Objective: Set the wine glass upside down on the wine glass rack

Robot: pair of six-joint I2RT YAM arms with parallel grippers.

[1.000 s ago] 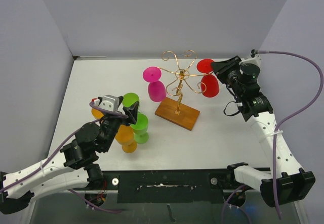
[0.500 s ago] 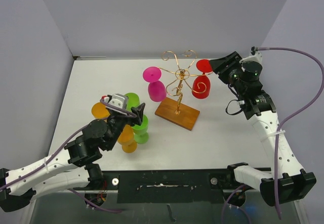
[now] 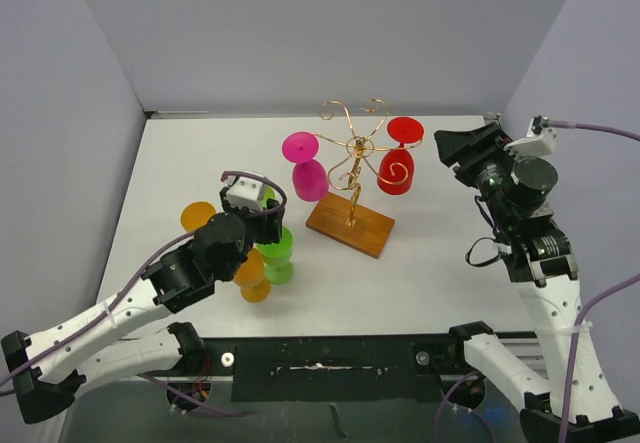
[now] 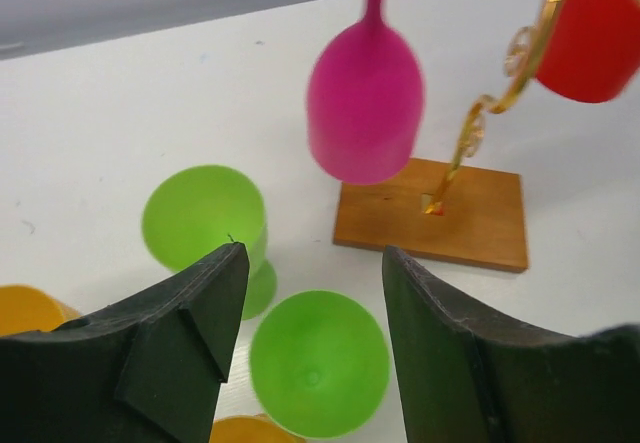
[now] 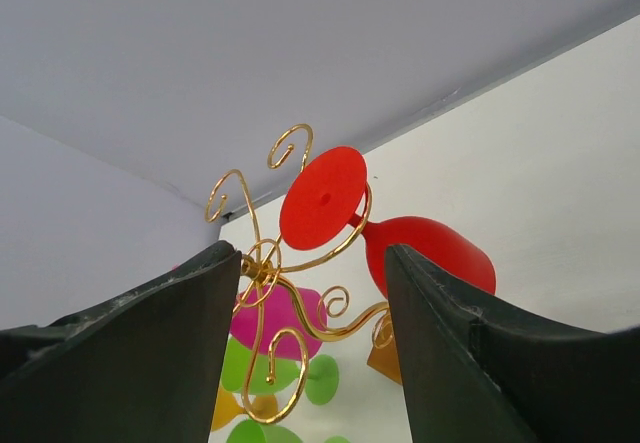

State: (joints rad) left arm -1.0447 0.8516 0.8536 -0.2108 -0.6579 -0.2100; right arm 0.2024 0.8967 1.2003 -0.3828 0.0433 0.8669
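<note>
Red wine glass (image 3: 397, 171) hangs upside down on the wine glass rack (image 3: 352, 225), right side, stem vertical, foot uppermost, rim hidden. Right gripper (image 5: 312, 258) nearby and left gripper (image 4: 310, 263) both gape, empty.

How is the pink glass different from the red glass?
The pink glass is pink; the red glass is red. The pink glass hangs on the left side of the wine glass rack, the red glass on the right side, nearer the right claw. Both hang upside down from its wire arms, foot on top, same shape.
</note>
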